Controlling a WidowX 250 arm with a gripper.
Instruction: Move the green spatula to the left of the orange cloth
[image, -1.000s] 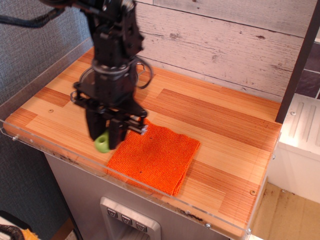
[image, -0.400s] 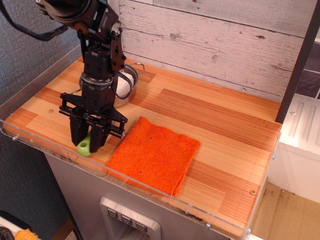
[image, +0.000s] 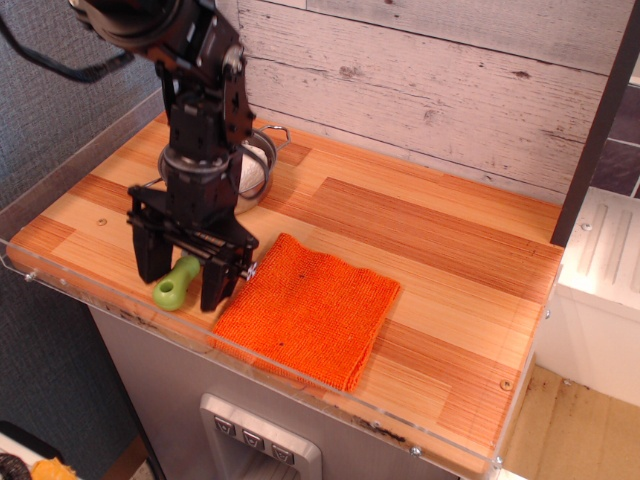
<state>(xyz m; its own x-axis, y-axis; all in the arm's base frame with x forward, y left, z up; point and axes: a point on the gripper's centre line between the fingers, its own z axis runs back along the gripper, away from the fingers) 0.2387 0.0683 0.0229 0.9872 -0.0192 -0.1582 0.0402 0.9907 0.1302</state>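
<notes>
The green spatula (image: 177, 283) lies on the wooden counter, just left of the orange cloth (image: 308, 308). Only its lime-green handle with the hole at its end shows; its grey head is hidden under the gripper. My black gripper (image: 182, 275) hangs right over it, open, with one finger on each side of the handle and not squeezing it. The cloth lies flat near the front edge, to the right of the gripper.
A steel pot (image: 252, 167) stands behind the arm near the plank wall. A clear acrylic rim (image: 60, 285) runs along the counter's front and left edges. A dark post (image: 598, 120) rises at the right.
The gripper carried the spatula left off the cloth's corner, lowered it to the counter and opened its fingers. The spatula now rests on the wood.
</notes>
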